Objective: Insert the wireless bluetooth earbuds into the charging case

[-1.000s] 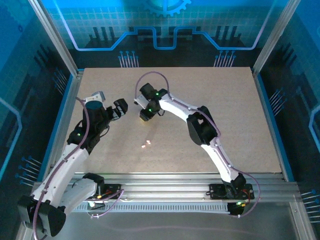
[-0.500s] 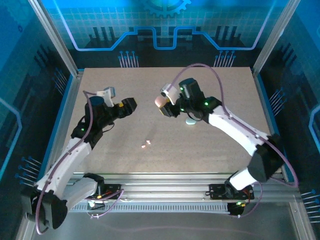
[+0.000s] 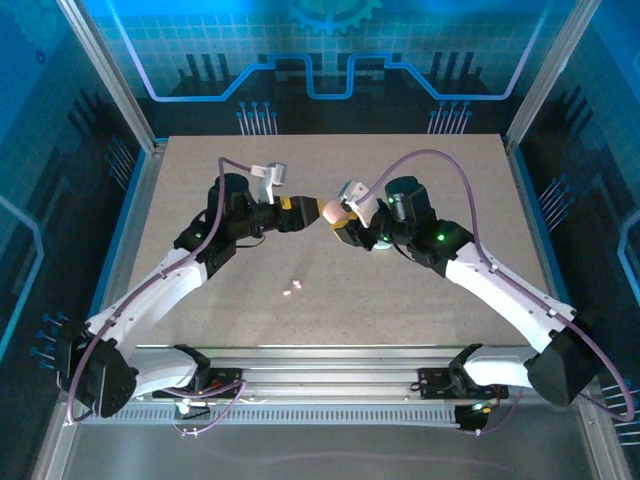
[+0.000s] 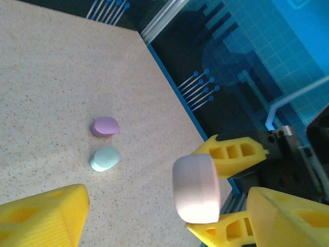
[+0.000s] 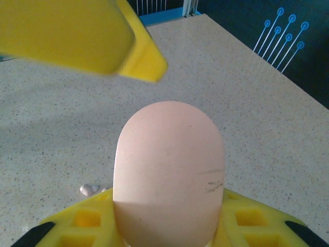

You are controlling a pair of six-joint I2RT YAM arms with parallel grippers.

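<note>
Meeting over the middle of the worktop (image 3: 450, 170), the two hands face each other fingertip to fingertip in the overhead view. The right hand (image 3: 342, 220) is clamped on the pink charging case (image 3: 331, 210), which sticks out of its fingers toward the left hand (image 3: 295, 213). The left hand's tips sit just beside the case; from up here I cannot tell whether they touch it. Two tiny pale earbuds (image 3: 292, 289) lie on the worktop nearer the arm bases than either hand, well apart from the case. A mint case (image 3: 380, 243) peeks out just behind the right hand, partly hidden by that arm.

From the left wrist, the left hand's yellow fingers (image 4: 46, 218) stand apart at the bottom corners of the view. The pink charging case (image 4: 196, 188) floats between them, and neither finger appears to touch it. The right hand's own fingers (image 4: 234, 154) pinch the case from the far side. Beyond the left hand, a purple case (image 4: 105, 126) and the mint case (image 4: 105, 158) lie close together on the worktop.

From the right wrist, the pink charging case (image 5: 168, 170) rises out of the right hand's fingers (image 5: 77, 226), gripped at its lower end on both sides. One blurred left-hand finger (image 5: 77, 36) hangs above it, with a gap. One of the earbuds (image 5: 88, 189) shows on the worktop just left of the case's base.
</note>
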